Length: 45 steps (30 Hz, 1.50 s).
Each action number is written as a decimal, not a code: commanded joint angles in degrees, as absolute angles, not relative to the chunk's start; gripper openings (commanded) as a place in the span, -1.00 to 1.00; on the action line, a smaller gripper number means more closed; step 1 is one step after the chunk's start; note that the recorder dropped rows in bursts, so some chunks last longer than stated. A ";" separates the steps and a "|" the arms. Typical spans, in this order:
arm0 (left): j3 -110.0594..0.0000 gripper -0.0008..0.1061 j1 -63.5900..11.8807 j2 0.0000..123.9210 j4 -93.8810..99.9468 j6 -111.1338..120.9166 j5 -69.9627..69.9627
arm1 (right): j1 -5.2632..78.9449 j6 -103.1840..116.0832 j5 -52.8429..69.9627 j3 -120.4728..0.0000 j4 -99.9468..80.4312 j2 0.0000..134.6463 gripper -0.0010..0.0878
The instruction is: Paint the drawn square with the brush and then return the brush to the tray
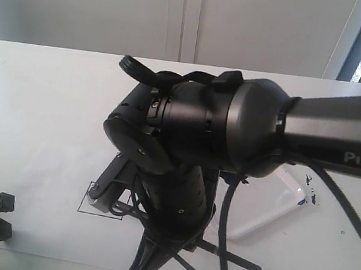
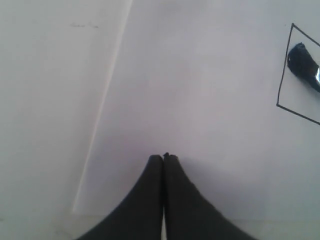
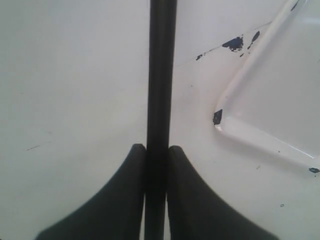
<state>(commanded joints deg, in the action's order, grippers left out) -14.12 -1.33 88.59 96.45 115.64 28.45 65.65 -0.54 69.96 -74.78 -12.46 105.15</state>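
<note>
Right pincer (image 3: 157,148): clenched. The brush (image 3: 162,75) is being gripped by its black handle, with one finger pressed against each side.

Left wrist view: the dark, wet tip of the brush is being held inside the drawn square (image 2: 299,87), near one corner, and a white glint is showing on the paint. Contact with the white paper sheet (image 2: 200,100) cannot be confirmed. Only part of the outline is being caught in this view.

Exterior view: the drawn square is being partly covered by the right arm (image 1: 248,124), which is stretched across the middle toward the left. The tray (image 3: 249,65) is being seen on the surface (image 2: 45,110) to the right of the square, apart from it, with the arm between. Dark blue flecks (image 3: 233,44) are being noted on the surface just beside the tray's rim, and one on its rounded corner.

Left pincer (image 2: 163,158): shut tight, with nothing being grasped. Its fingers are touching each other above the paper, well apart from the square.
</note>
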 joint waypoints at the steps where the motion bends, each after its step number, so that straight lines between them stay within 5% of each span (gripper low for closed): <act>1: -14.12 -0.99 -1.33 88.59 96.45 115.64 28.45 | 65.68 -0.86 69.96 -74.78 -12.23 105.15 -0.98; 45: -14.72 -0.99 -1.33 88.59 96.95 116.15 28.92 | 64.27 -1.82 69.96 -71.82 -12.21 104.53 -0.98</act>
